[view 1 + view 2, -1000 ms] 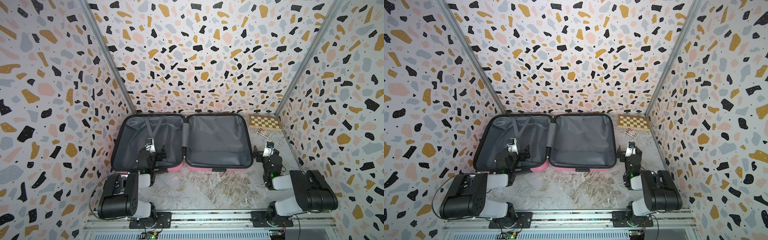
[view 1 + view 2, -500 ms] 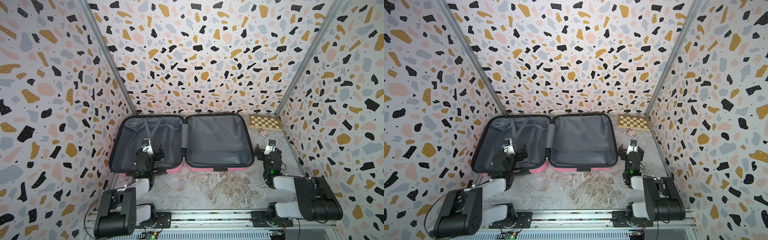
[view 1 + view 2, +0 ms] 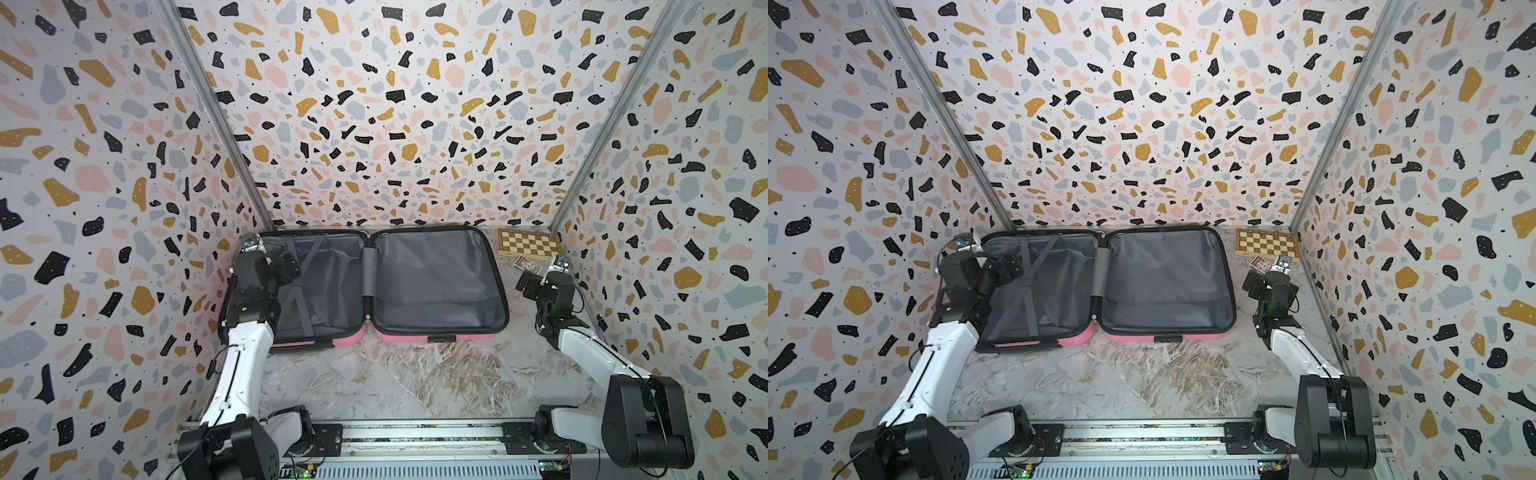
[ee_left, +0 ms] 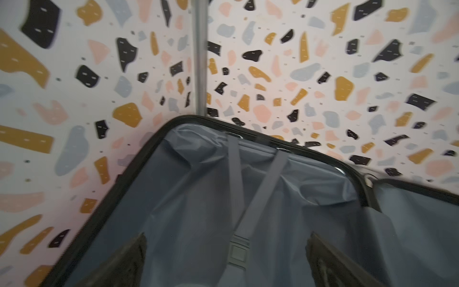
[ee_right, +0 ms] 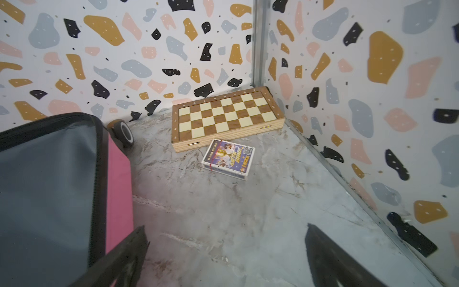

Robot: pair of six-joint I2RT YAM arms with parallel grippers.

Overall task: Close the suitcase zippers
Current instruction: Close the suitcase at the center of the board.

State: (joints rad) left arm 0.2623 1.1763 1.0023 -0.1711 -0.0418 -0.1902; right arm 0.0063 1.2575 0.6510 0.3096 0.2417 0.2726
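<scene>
Suitcase (image 3: 436, 286): lies open and flat at the back of the marble table (image 3: 395, 382), close to the rear wall, its two halves side by side and lining up.
Left half: crumpled grey lining (image 4: 188, 198) crossed by two grey straps (image 3: 300, 282) that meet at a buckle (image 4: 237, 251).
Right half: shows only smooth grey lining (one fold line runs across it).
Shell: hot pink, seen along the front edge (image 3: 1133, 336) and the right-hand side (image 5: 116, 188), with a black wheel (image 5: 123, 131) at the back corner.
Zippers (image 5: 97, 174): black band running round the rim of each half, the two halves apart; I cannot make out the pulls.
Left gripper (image 4: 227, 236): over the outer part of the left half, fingers (image 4: 129, 256) spread wide with nothing between them.
Right gripper (image 5: 226, 227): just beside the right half, above bare table, fingers (image 5: 330, 251) spread wide and holding nothing.
Chessboard (image 5: 227, 116): closed wooden box in the back right corner.
Card box (image 5: 228, 159): small and printed, touching the chessboard's front edge.
</scene>
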